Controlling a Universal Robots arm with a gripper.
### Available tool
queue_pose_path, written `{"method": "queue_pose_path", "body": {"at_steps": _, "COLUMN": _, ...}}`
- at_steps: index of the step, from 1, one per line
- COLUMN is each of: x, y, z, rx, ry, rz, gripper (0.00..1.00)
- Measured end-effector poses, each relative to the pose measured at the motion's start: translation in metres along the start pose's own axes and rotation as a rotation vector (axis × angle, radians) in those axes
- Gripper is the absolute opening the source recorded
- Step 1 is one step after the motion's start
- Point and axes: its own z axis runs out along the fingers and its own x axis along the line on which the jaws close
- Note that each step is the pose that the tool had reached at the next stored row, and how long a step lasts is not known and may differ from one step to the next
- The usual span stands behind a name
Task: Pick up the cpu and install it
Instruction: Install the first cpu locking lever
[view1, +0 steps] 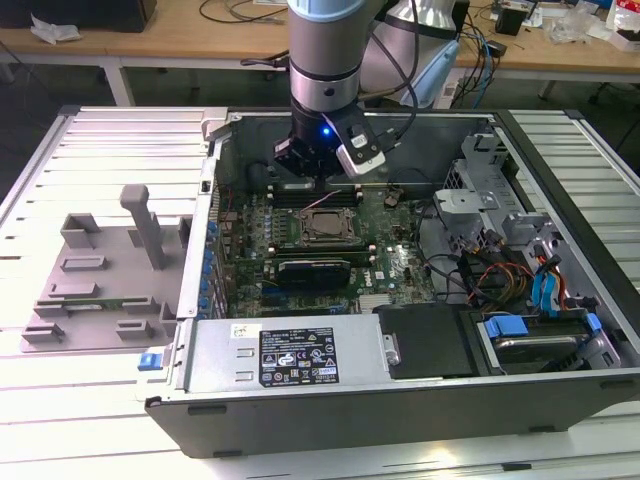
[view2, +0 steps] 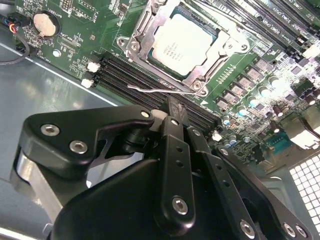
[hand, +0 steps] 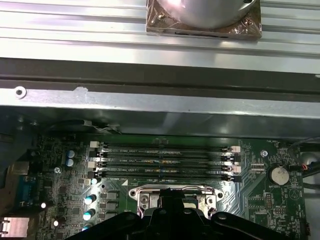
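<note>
Inside the open computer case, the cpu already lies flat in the socket frame on the motherboard, its silvery top facing up and its edges square with the frame around it. The gripper hangs just beside the socket, over the memory slots that run along one side of the frame, so the chip lies a short way ahead of the fingertips rather than beneath them. The fingers look drawn together with nothing between them, judging from the second wrist view; the tips themselves are partly masked by the gripper body. A thin wire latch lever angles up from a frame corner and out over the memory slots, between fingertips and chip. The chip is square, so it has no long axis to line up. In the exterior view the arm stands upright over the far part of the board, with the case's rear wall close behind it and more open room toward the drive bays on the exterior view's right.
</note>
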Motion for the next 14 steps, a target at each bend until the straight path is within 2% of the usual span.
{"method": "queue_pose_path", "body": {"at_steps": 14, "x": 0.0001, "y": -0.0003, "z": 0.0017, "rx": 0.002, "ry": -0.0082, "rz": 0.043, "gripper": 0.11}}
